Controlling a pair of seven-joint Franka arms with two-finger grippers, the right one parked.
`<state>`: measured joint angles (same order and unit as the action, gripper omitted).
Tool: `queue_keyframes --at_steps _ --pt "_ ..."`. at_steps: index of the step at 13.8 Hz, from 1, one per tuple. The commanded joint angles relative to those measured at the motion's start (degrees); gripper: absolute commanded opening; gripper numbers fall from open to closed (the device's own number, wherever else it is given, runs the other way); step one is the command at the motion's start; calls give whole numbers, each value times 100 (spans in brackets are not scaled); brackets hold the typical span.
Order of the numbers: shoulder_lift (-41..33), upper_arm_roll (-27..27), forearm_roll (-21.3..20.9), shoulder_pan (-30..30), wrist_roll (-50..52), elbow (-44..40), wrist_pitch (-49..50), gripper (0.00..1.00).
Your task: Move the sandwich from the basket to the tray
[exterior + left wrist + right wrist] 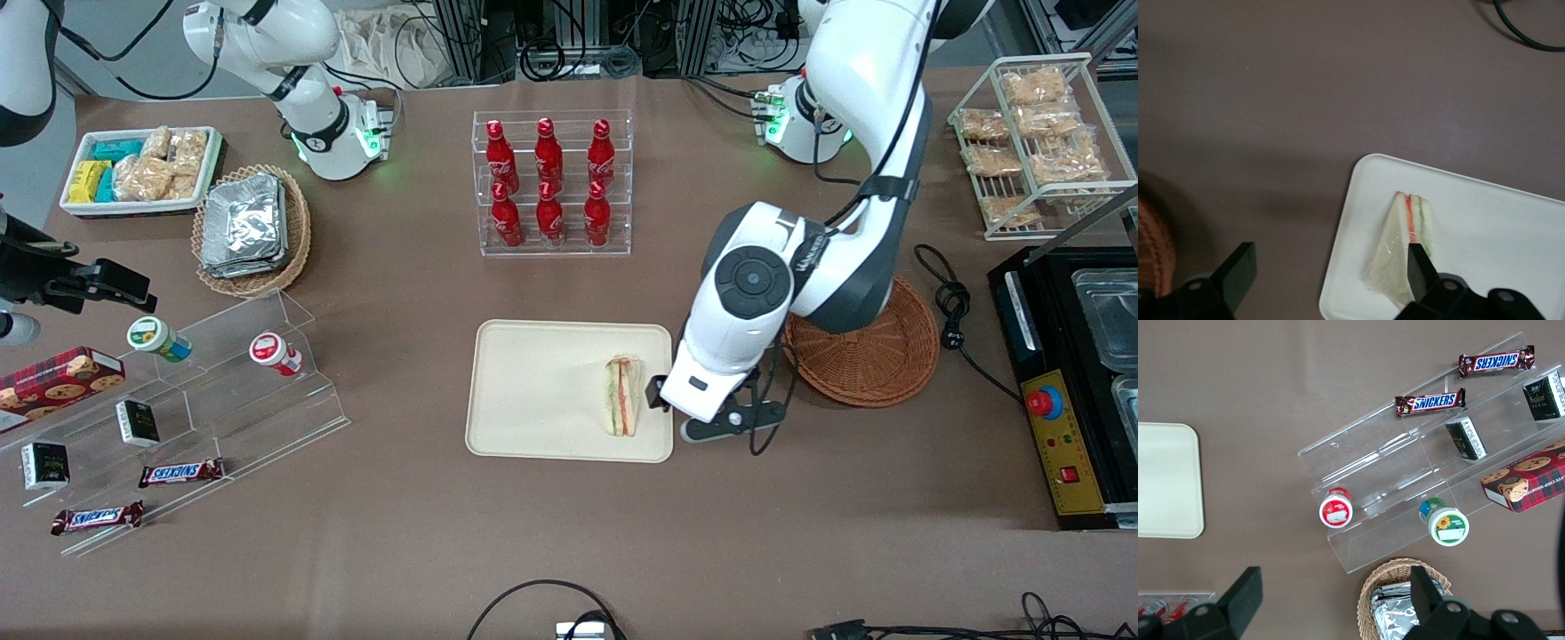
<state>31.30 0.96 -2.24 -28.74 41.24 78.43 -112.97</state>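
Now spread wide, black two-finger gripper (1328, 267) above the cream-beige rectangular plastic tray's (533, 373) edge, gripping nothing. Just beside one finger (1418, 265), triangular white-bread sandwich (623, 396) lying on that tray near its rim. Farther off, round reddish-brown wicker basket (876, 360), bare table between.

Cream tray (533, 391); white, green, red-striped sandwich (623, 396); reddish-brown basket (876, 356).

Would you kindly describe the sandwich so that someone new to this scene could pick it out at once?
Find the large cream tray in the middle of the table, nearer the front camera than the rack of red bottles. The sandwich lies on it at the edge beside the open end effector. It is the tray's only item: a white triangular wedge with green and orange-red stripes.
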Motion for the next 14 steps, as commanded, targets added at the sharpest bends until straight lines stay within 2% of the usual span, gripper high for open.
queue_keyframes --at_steps 1,6,14 --pt "-194 211 92 -35 78 -239 495 100" --pt "-537 729 118 -35 -19 -346 891 100" --pt "-643 959 92 -35 7 -355 1005 100"
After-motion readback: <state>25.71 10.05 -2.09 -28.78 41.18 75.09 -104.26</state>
